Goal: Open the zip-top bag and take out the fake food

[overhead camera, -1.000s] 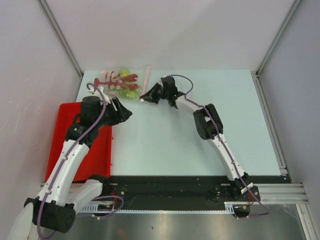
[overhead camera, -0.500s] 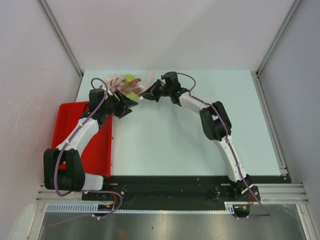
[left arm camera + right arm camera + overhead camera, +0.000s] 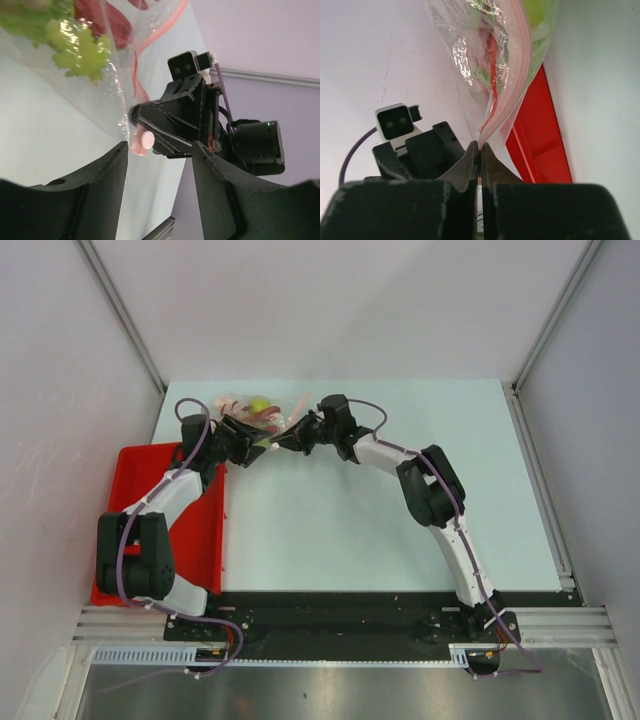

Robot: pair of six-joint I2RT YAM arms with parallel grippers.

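The zip-top bag (image 3: pixel 252 410) lies at the table's back left with the fake food inside. In the left wrist view the bag (image 3: pixel 60 75) shows green leaves (image 3: pixel 77 47), the red lobster (image 3: pixel 107 17) and its pink zip strip (image 3: pixel 152 35). My right gripper (image 3: pixel 288 437) is shut on the bag's mouth corner and holds it lifted; its jaws (image 3: pixel 480 147) pinch the clear plastic (image 3: pixel 490 60) by the pink strip. My left gripper (image 3: pixel 258 443) is open and empty (image 3: pixel 160 187), just short of the pinched corner, facing the right gripper (image 3: pixel 175 125).
A red tray (image 3: pixel 195 530) sits at the table's left edge under the left arm; it also shows behind the bag in the right wrist view (image 3: pixel 540 135). Grey walls and metal posts close the back and sides.
My left arm has stretched forward from over the tray to the bag's mouth. My right gripper has drawn the bag's corner up and towards the left gripper; the bag has shifted right.
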